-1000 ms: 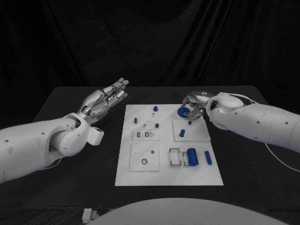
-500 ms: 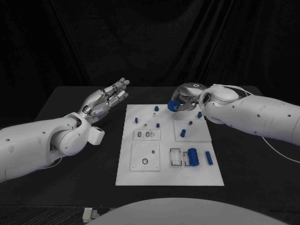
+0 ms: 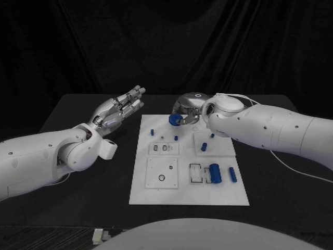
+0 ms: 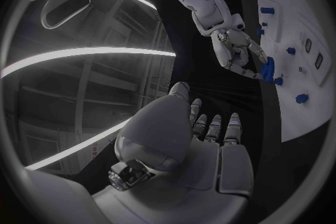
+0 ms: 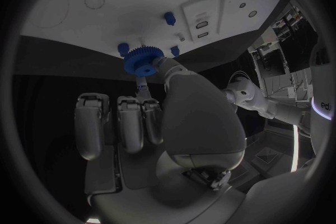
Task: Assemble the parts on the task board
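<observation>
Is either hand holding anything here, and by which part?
The right hand pinches a small blue toothed gear by its rim, between its fingers, above the white task board. The left hand holds nothing.

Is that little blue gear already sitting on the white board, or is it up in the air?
In the air: the right hand holds the blue gear above the task board.

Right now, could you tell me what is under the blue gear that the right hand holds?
The blue gear hangs over the task board's far end, near a blue peg. The right hand hides the spot directly beneath.
</observation>
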Controlling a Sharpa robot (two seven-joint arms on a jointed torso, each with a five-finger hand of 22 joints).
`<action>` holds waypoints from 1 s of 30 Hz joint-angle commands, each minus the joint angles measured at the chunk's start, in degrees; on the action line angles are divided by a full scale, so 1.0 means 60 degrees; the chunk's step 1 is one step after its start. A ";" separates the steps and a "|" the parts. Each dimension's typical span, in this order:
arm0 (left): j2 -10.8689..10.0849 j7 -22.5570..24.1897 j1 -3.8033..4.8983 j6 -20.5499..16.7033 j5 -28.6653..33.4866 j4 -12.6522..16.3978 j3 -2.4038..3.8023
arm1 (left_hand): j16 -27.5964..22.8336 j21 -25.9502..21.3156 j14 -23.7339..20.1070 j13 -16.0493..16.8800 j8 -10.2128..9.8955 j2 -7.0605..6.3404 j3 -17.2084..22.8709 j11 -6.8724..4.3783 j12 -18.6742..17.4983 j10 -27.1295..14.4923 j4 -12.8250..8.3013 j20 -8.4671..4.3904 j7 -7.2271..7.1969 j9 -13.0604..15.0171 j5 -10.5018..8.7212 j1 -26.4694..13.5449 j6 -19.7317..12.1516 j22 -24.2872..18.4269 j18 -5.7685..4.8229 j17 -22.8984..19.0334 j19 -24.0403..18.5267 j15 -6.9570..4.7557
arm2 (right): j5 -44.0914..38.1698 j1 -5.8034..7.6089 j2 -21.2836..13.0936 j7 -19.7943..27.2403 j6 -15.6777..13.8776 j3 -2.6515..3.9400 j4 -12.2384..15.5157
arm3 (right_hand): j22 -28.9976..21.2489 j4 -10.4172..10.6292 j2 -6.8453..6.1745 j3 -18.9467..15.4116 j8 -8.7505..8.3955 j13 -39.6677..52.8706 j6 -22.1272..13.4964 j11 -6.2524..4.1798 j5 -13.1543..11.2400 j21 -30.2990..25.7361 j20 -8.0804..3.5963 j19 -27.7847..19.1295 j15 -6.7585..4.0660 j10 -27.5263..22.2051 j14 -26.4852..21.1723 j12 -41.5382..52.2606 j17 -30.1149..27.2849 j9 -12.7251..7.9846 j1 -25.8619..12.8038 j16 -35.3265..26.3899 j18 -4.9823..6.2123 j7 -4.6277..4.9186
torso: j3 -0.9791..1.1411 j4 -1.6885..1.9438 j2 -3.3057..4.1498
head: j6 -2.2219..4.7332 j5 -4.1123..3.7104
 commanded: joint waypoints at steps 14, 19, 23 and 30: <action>0.0037 0.0067 -0.0068 0.0226 0.0004 -0.0032 0.0009 | -0.0035 0.0023 0.0032 -0.0013 0.0021 -0.0010 0.0067 0.0070 -0.0034 0.0018 -0.0008 0.0101 0.0062 0.0006 0.0035 0.0098 0.0014 0.0017 0.0097 -0.0015 0.0016 0.0103 | -0.0042 -0.0343 0.0718 -0.0035 0.0388 0.0004 -0.0941 | 0.2198 -0.0141 0.0025 0.0052 0.0271 0.2512 0.0404 0.0092 -0.0175 -0.0126 0.0114 0.0542 0.0119 0.1013 0.1008 0.0034 0.2516 0.0537 -0.0038 0.0029 -0.0113 -0.0163 | -0.0004 0.0016 0.0013 | -0.0077 -0.0028; 0.0049 0.0068 -0.0092 0.0239 0.0004 -0.0042 0.0009 | -0.0035 0.0023 0.0032 -0.0013 0.0020 -0.0010 0.0070 0.0070 -0.0034 0.0018 -0.0009 0.0106 0.0063 0.0005 0.0036 0.0100 0.0009 0.0017 0.0095 -0.0015 0.0016 0.0108 | -0.0068 -0.0394 0.0812 -0.0015 0.0368 0.0004 -0.1107 | 0.2192 -0.0158 0.0028 0.0059 0.0243 0.2512 0.0361 0.0099 -0.0212 -0.0139 0.0124 0.0531 0.0129 0.1013 0.1008 0.0034 0.2516 0.0537 -0.0049 0.0029 -0.0109 -0.0151 | -0.0001 0.0008 0.0007 | -0.0077 -0.0044; 0.0054 0.0065 -0.0106 0.0245 0.0004 -0.0045 0.0009 | -0.0035 0.0024 0.0032 -0.0013 0.0020 -0.0008 0.0074 0.0070 -0.0034 0.0018 -0.0010 0.0111 0.0065 0.0006 0.0036 0.0102 0.0014 0.0018 0.0094 -0.0015 0.0017 0.0116 | -0.0077 -0.0429 0.0905 0.0010 0.0373 0.0004 -0.1256 | 0.2186 -0.0191 0.0037 0.0079 0.0179 0.2512 0.0267 0.0098 -0.0251 -0.0156 0.0136 0.0518 0.0136 0.1013 0.1008 0.0034 0.2516 0.0531 -0.0062 0.0029 -0.0104 -0.0140 | 0.0000 -0.0005 0.0004 | -0.0077 -0.0043; 0.0049 0.0052 -0.0116 0.0256 0.0004 -0.0039 0.0009 | -0.0035 0.0025 0.0032 -0.0013 0.0022 -0.0008 0.0077 0.0072 -0.0034 0.0018 -0.0010 0.0116 0.0066 0.0007 0.0036 0.0103 0.0023 0.0019 0.0093 -0.0015 0.0019 0.0122 | -0.0082 -0.0471 0.1030 0.0011 0.0407 0.0005 -0.1415 | 0.2168 -0.0294 0.0046 0.0144 -0.0333 0.2512 -0.0512 0.0078 -0.0899 -0.0223 0.0146 0.0470 0.0126 0.1013 0.1008 0.0034 0.2516 0.0347 -0.0213 0.0029 -0.0084 -0.0155 | 0.0000 -0.0007 0.0000 | -0.0077 -0.0027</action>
